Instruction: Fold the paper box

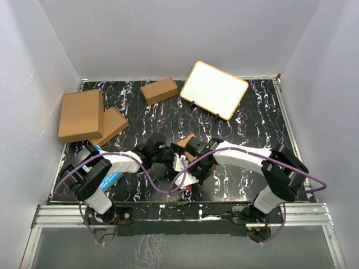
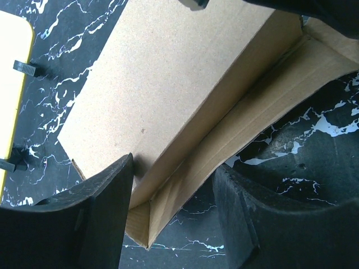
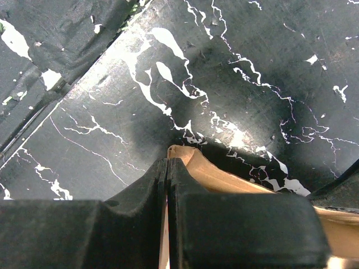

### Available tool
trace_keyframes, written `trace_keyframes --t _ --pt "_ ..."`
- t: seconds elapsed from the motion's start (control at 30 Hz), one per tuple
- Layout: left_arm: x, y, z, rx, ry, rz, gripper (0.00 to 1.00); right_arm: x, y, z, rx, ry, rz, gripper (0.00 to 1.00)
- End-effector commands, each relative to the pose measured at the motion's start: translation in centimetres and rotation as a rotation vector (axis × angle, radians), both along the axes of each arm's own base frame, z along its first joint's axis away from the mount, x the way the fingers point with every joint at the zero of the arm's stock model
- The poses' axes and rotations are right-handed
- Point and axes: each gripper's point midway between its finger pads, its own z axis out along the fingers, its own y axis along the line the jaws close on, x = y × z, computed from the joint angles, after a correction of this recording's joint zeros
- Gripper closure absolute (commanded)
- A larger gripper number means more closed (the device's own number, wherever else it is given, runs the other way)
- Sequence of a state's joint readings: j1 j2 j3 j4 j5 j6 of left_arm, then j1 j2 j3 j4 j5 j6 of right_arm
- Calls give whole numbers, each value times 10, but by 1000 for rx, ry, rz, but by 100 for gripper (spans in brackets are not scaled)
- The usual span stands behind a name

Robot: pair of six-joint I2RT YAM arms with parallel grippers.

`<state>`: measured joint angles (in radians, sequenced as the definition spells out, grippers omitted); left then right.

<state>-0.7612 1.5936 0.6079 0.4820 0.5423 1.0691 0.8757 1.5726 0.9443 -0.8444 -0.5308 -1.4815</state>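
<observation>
The paper box [image 1: 188, 140] is lying mid-frame on the tabletop [image 1: 247, 117], between both arms. The left tool [image 2: 175, 168] is clamped across its lower corner. The right tool [image 3: 168, 165] is sitting fully closed beside a curled flap [image 3: 196, 162]. Pushing unevenly risks creasing that flap crooked or skidding the box away.

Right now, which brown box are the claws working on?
The paper box at front centre, pinched in the left claw. The carton, flat box and small closed box farther back lie untouched.
</observation>
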Motion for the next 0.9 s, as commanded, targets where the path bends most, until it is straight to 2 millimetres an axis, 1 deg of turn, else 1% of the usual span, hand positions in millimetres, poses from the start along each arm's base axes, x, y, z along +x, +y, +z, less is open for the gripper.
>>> trace_keyframes --t 0.0,0.17,0.4,0.57,0.77,0.87 --pt "-31 13 -35 87 180 -14 46 38 43 28 172 -163 -11 92" --pt "-31 13 -35 88 180 -15 46 43 45 40 192 -191 -27 92" --pt "-32 14 -36 92 183 -15 46 47 43 49 210 -205 -45 92" --pt "-32 13 -37 93 185 -16 46 47 43 49 221 -203 -50 92" --pt "-32 14 -37 94 186 -14 46 54 43 56 250 -221 -78 92" --pt "-32 14 -37 94 189 -13 46 56 40 58 255 -224 -91 92"
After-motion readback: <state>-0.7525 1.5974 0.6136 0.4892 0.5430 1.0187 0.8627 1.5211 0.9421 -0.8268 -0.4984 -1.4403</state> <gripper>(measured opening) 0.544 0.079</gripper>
